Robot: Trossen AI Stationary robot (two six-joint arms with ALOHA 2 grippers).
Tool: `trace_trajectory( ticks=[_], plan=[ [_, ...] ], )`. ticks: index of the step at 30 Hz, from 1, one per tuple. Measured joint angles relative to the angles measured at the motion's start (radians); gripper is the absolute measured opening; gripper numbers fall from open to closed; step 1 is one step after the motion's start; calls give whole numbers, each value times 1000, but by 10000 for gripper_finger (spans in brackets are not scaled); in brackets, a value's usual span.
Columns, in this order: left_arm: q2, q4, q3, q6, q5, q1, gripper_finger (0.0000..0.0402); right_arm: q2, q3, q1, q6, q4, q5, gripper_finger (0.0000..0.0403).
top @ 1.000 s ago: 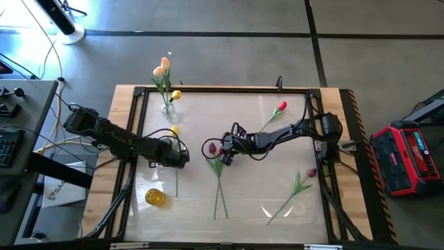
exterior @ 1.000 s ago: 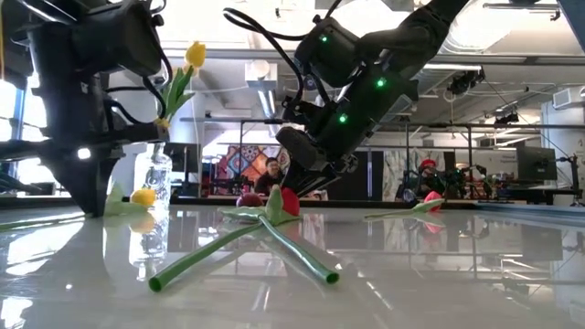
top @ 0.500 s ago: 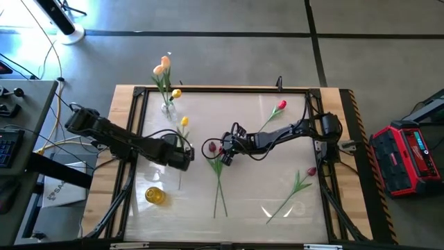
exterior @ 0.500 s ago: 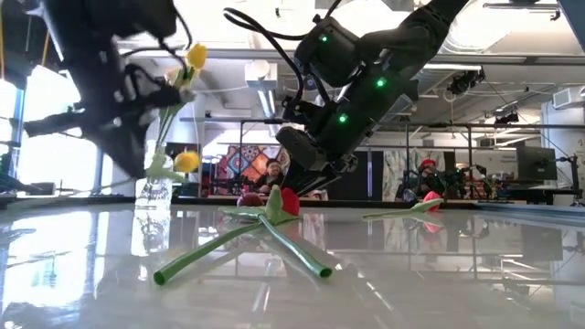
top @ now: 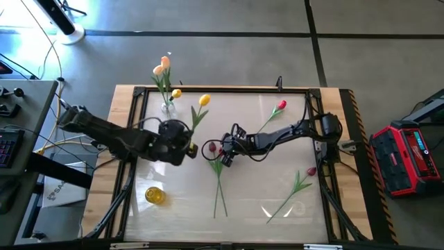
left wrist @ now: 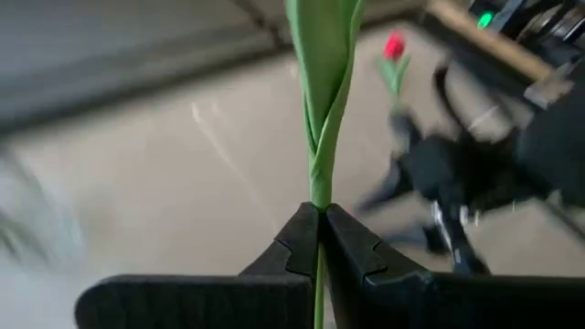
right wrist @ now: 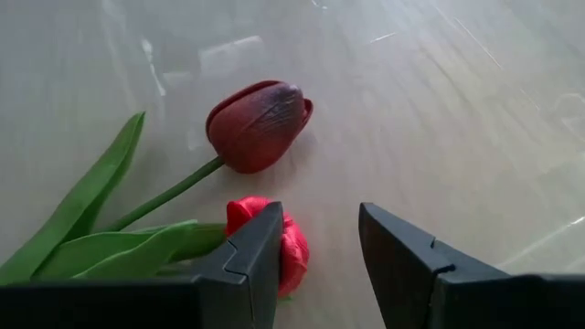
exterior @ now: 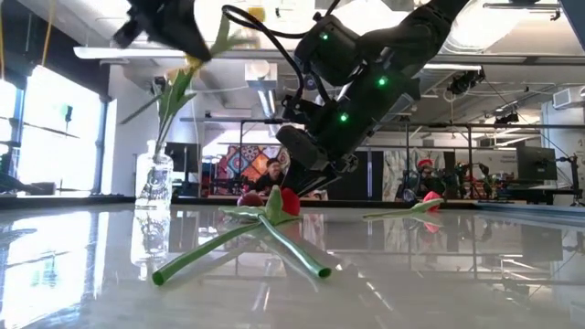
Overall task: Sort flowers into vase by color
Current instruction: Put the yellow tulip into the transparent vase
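Note:
My left gripper (top: 183, 139) is shut on a yellow tulip (top: 203, 101), held above the table left of centre. My right gripper (top: 220, 149) is open and low over the heads of a red tulip (right wrist: 292, 249) and a dark maroon tulip (right wrist: 259, 123), which lie crossed on the table (exterior: 274, 206). The red head sits by one finger (right wrist: 260, 251); I cannot tell whether they touch. A clear vase (top: 168, 107) at the far left holds two peach tulips and a yellow tulip. It also shows in the low view (exterior: 155, 178). My left gripper pinches the yellow tulip's thin stem (left wrist: 318, 196) between its two fingertips, just below where the leaf wraps the stem. The tulip is lifted clear of the table. Its stem slants up from the fingers, with the head toward the far edge and to the right.
A red tulip (top: 281, 106) lies at the far right and a maroon tulip (top: 311, 171) at the right, with its stem toward the near edge. A yellow round object (top: 154, 196) sits at the near left. A black frame (top: 222, 89) borders the table.
My left gripper has risen from the table with the yellow tulip and has gone toward the far edge and to the right, tipping upward. The tulip, which lay low by the gripper, is now lifted clear, with its head up beside the vase.

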Motion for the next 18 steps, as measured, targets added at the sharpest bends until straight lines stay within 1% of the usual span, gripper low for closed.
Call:
trace_trajectory(
  ticks=[3,10,14,16,18],
  plan=[
    [-53,79,2,197,-58,15,0,0,0,3,0,0,0,138],
    [-140,379,2,587,-78,82,0,0,0,3,0,12,0,138],
    [-196,553,2,872,-110,94,0,0,0,3,-4,13,0,138],
    [-229,603,3,1003,-115,94,0,0,0,3,-4,12,0,138],
    [-261,631,3,1088,-133,94,0,0,0,3,-5,13,0,138]
  ],
)
